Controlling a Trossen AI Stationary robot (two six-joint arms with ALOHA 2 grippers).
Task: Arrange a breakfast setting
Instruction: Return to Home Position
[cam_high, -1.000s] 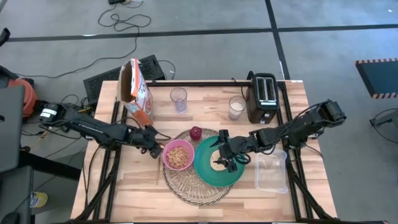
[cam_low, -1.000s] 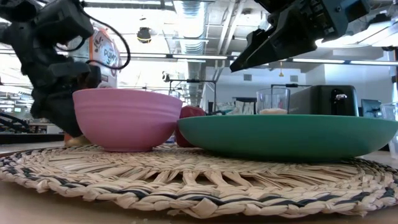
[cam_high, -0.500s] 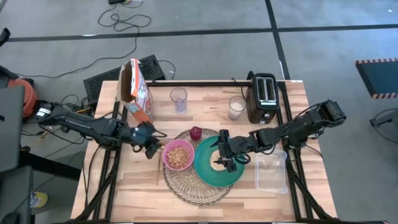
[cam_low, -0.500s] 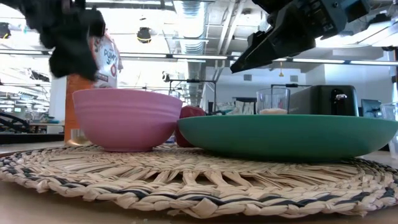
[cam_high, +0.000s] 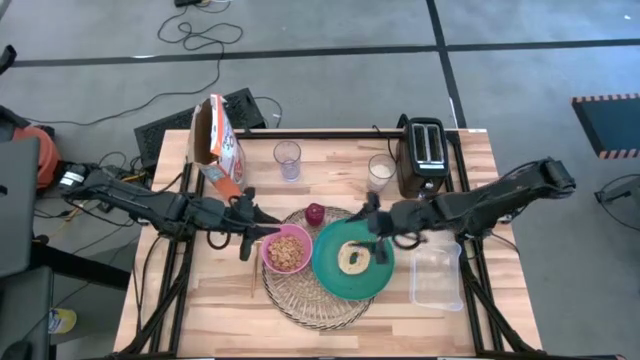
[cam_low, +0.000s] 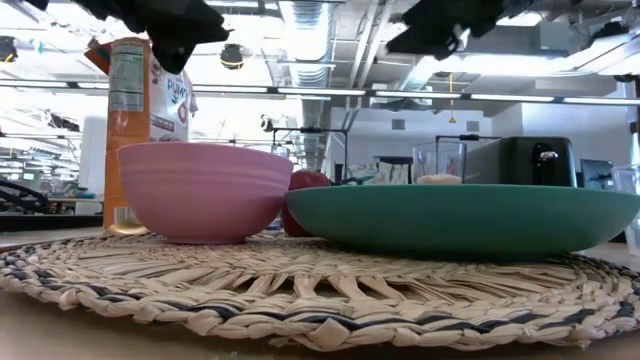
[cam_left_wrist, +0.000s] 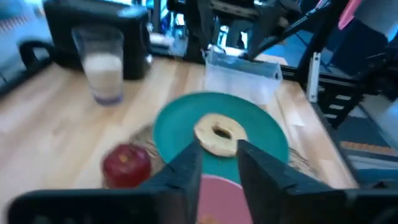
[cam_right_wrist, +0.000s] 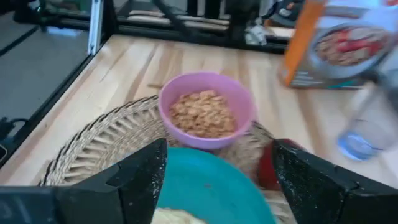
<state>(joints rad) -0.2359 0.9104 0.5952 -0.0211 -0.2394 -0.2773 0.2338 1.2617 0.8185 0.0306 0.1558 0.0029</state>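
A round wicker mat lies at the table's middle. On it stand a pink bowl of cereal and a teal plate. A bread ring lies flat on the plate. A small dark-red fruit sits on the mat's far edge. A thin gold spoon lies on the table left of the mat. My left gripper hovers open above the bowl's left side. It also shows in the left wrist view. My right gripper hovers wide open above the plate's far right. It also shows in the right wrist view.
A cereal box stands at the far left, with an empty glass and a glass of milk along the far side. A black toaster stands at the far right. A clear plastic tub lies right of the plate.
My right gripper has risen from low over the bread ring; the ring stays flat on the plate. My left gripper has risen from beside the bowl's left side and shifted slightly toward the far edge.
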